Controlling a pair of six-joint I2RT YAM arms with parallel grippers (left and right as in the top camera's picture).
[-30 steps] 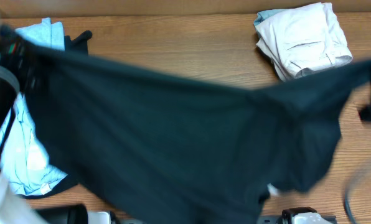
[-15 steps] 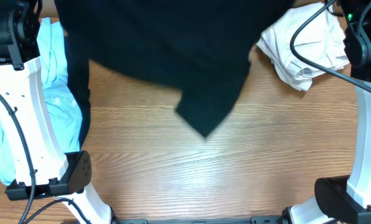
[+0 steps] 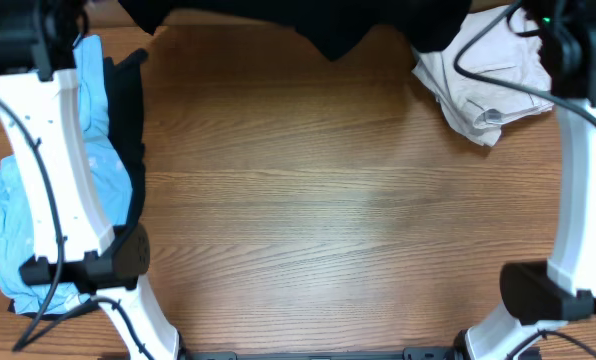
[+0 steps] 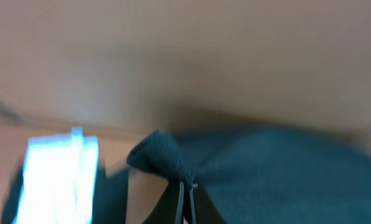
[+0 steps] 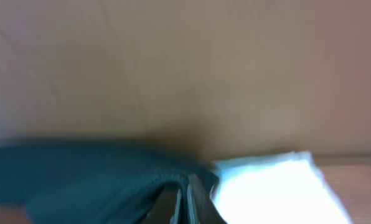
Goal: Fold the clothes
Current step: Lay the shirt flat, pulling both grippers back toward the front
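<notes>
A crumpled light blue shirt (image 3: 3, 215) lies at the left edge of the wooden worktop (image 3: 328, 200). Bundled whitish trousers (image 3: 468, 105) sit at its far right corner.

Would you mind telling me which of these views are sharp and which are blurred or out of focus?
Overhead: sharp, evenly lit, wood grain of the table crisp; black T-shirt cropped at the top edge. Left wrist: heavily blurred; the left gripper pinching the shirt is soft-edged. Right wrist: equally blurred, white garment overexposed.

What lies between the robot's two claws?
The black T-shirt: left gripper and right gripper each pinch it, and the overhead view shows it spanning the table's far edge.
</notes>
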